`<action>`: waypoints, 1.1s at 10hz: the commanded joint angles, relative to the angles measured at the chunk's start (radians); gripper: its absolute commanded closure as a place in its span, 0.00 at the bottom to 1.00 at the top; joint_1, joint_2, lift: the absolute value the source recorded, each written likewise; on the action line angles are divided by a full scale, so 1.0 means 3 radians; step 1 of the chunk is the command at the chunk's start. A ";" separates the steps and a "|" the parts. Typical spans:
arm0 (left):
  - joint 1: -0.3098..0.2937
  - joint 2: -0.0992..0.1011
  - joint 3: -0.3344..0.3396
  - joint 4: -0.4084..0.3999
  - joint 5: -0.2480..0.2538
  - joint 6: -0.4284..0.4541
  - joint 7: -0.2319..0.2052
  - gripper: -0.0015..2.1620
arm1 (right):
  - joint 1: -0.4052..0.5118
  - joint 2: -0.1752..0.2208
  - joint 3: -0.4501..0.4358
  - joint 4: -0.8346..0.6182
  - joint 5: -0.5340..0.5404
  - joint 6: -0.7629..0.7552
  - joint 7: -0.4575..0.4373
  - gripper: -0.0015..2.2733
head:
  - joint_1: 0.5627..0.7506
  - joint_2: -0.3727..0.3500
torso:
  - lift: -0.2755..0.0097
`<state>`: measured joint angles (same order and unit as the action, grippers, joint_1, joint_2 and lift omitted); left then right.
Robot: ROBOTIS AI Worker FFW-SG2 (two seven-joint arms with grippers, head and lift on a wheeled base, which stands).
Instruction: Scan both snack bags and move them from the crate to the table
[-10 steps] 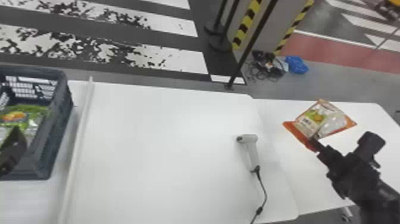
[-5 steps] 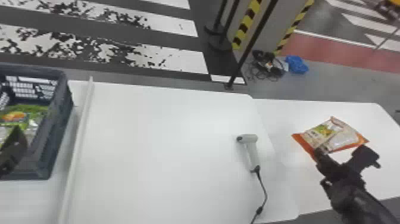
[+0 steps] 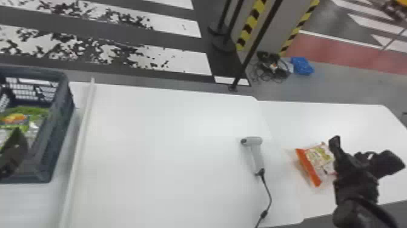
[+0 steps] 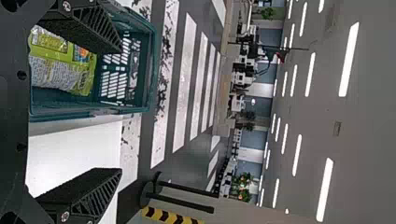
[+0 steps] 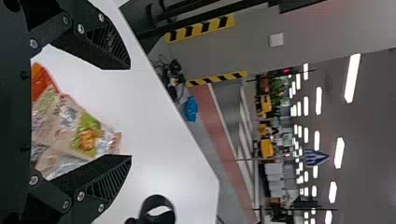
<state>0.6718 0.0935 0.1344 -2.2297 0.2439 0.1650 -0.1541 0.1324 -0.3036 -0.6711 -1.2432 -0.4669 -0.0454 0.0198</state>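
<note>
Orange-ended bag (image 3: 313,163) on the table (image 3: 169,145), beside your right gripper (image 3: 340,157); the right wrist view shows its jaws apart, the bag seen between. The left wrist view shows your left gripper's (image 3: 13,154) jaws apart too, near the crate (image 3: 62,121) holding a green bag (image 4: 63,60). The head view cuts the crate off.
</note>
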 commanded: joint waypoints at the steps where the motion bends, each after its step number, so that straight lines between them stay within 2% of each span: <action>1: 0.0000 -0.0005 -0.0003 -0.0007 0.0000 0.0000 -0.0003 0.05 | 0.0341 0.0199 0.0120 -0.0627 0.0002 -0.0311 0.0047 0.03 | 0.70 0.03 | 0.84; 3: 0.0010 -0.0010 -0.0013 -0.0012 0.0000 -0.0010 0.0002 0.05 | 0.0694 0.0363 0.0514 -0.1205 0.0094 -0.0638 0.0062 0.03 | 0.70 0.03 | 0.84; 4: 0.0021 -0.0010 -0.0013 -0.0023 0.0005 -0.0031 0.0008 0.05 | 0.0857 0.0424 0.0790 -0.1404 0.0222 -0.0955 0.0098 0.03 | 0.70 0.03 | 0.84; 5: 0.0041 -0.0010 -0.0008 -0.0048 0.0010 -0.0041 0.0008 0.05 | 0.0970 0.0434 0.1097 -0.1465 0.0488 -0.1385 0.0093 0.03 | 0.70 0.03 | 0.84; 6: 0.0061 -0.0005 0.0022 -0.0079 0.0010 -0.0041 0.0002 0.05 | 0.1087 0.0449 0.1424 -0.1537 0.0667 -0.1579 0.0088 0.03 | 0.70 0.03 | 0.84; 9: 0.0092 0.0010 0.0063 -0.0058 0.0026 -0.0143 -0.0038 0.05 | 0.1241 0.0536 0.1971 -0.1563 0.1035 -0.1589 0.0031 0.03 | 0.70 0.33 | 0.84; 10: 0.0087 0.0026 0.0079 -0.0018 0.0026 -0.0215 -0.0038 0.05 | 0.1287 0.0547 0.2079 -0.1537 0.1101 -0.1497 0.0031 0.03 | 0.70 0.40 | 0.84; 11: 0.0046 0.0077 0.0079 0.0044 0.0031 -0.0276 -0.0038 0.05 | 0.1297 0.0577 0.2145 -0.1481 0.1142 -0.1446 0.0031 0.03 | 0.70 0.43 | 0.84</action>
<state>0.6921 0.1078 0.1572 -2.2277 0.2523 0.0939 -0.1653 0.5178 -0.1359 -0.0424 -1.6974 -0.1350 -0.4916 0.0287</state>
